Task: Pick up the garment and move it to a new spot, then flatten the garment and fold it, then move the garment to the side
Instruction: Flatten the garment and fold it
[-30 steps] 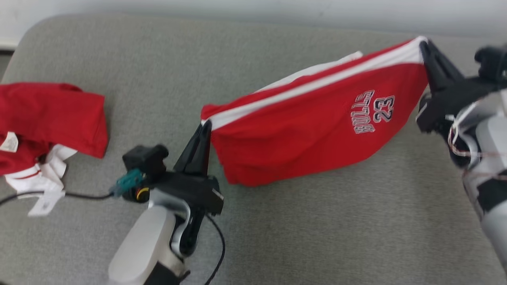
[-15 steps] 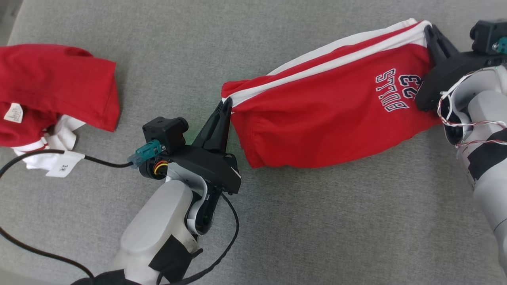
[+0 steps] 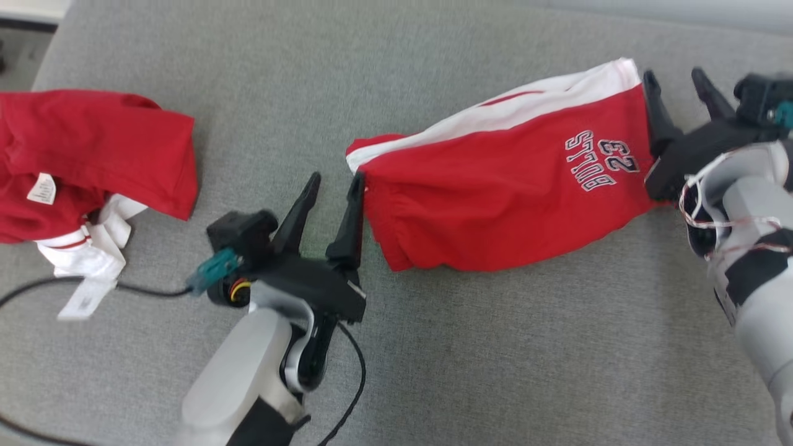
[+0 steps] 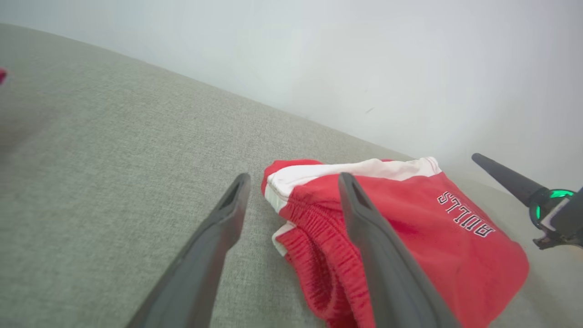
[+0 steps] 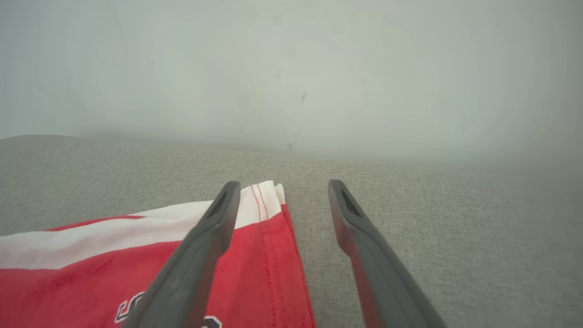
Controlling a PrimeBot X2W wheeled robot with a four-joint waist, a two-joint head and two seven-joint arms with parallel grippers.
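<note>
The garment (image 3: 502,186) is a pair of red shorts with a white side stripe and "BULLS 23" lettering, lying on the grey cushion (image 3: 433,347). My left gripper (image 3: 336,179) stands open at its waistband end, right finger touching the cloth edge. In the left wrist view the elastic waistband (image 4: 314,232) lies between and under my fingers (image 4: 373,237). My right gripper (image 3: 676,83) is open at the hem end. The right wrist view shows the hem corner (image 5: 268,200) just under the left finger (image 5: 205,246), nothing pinched.
A second red and white garment (image 3: 87,161) with tags lies crumpled at the cushion's left edge. A black cable (image 3: 142,290) runs from my left wrist across the cushion. A pale wall (image 4: 364,68) stands behind the cushion.
Both grippers have opened and let go of the shorts, which now lie slack on the cushion instead of being stretched between them. The head camera has also shifted.
</note>
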